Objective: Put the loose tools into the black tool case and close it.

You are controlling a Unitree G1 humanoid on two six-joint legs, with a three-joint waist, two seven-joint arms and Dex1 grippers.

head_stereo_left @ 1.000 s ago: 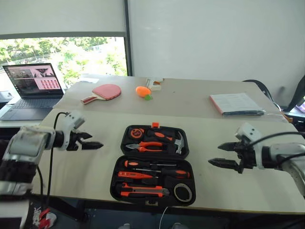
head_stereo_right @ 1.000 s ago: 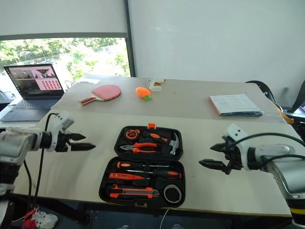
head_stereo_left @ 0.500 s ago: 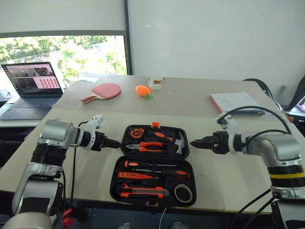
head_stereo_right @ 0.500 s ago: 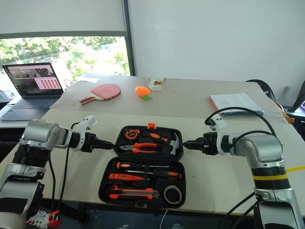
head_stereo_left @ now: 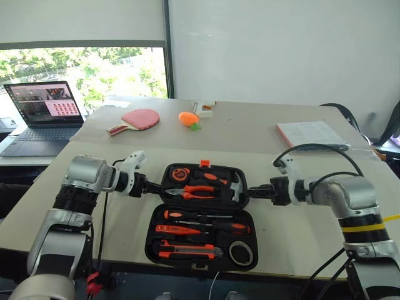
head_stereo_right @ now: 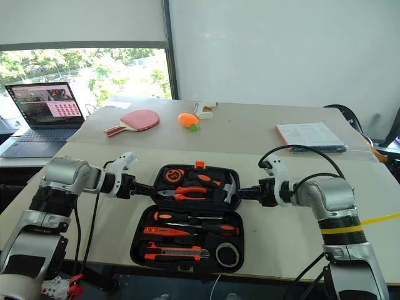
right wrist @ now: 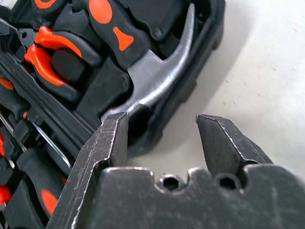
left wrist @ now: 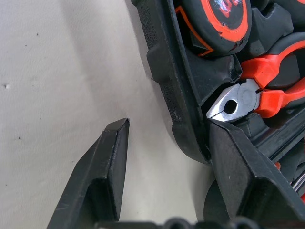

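The black tool case lies open near the surface's front edge, tools already slotted. Left claw and right claw each straddle a lid wall, jaws apart. Uneven lifting could twist the lid or spill the hammer.

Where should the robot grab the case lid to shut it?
Probably by the lid's two side rims, one gripper coming in from each side. The lid lies flat open on the table, so only its thin raised walls give a hold. The left gripper already straddles one wall, and the right gripper straddles the wall by the hammer.
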